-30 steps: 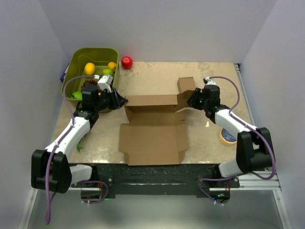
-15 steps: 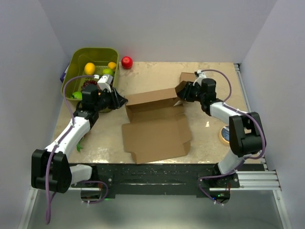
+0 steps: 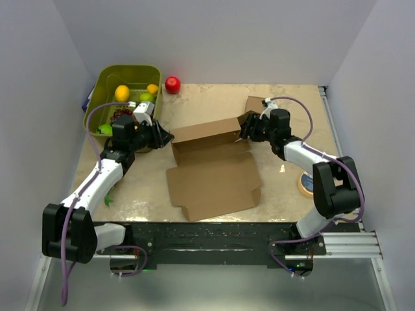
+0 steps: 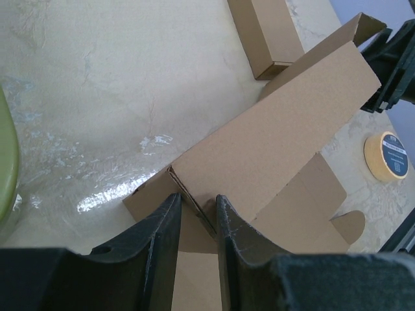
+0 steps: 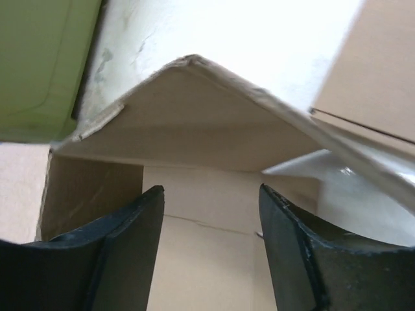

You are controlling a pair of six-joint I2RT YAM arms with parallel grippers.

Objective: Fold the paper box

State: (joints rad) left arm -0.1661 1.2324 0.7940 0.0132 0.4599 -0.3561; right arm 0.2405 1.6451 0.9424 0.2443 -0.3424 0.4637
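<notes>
The paper box (image 3: 213,183) lies in the middle of the table, a large brown cardboard sheet turned slightly askew, its back wall (image 3: 204,131) raised. My left gripper (image 3: 167,137) is shut on the wall's left corner; in the left wrist view the folded corner (image 4: 194,201) sits pinched between the fingers (image 4: 163,223). My right gripper (image 3: 245,131) is at the wall's right end with its jaws apart. In the right wrist view the gripper (image 5: 211,204) frames the box's inside panel (image 5: 207,259), and nothing is clamped between the fingertips (image 5: 152,201).
A small brown box (image 3: 254,105) lies just behind the right gripper. A green bin (image 3: 104,83) with fruit stands at the back left, beside a red apple (image 3: 172,84). A tape roll (image 3: 310,185) lies near the right edge.
My right gripper moved left and back along the wall, then opened. The box's right flap folded inward and the sheet swung slightly askew. The left gripper stayed in place.
</notes>
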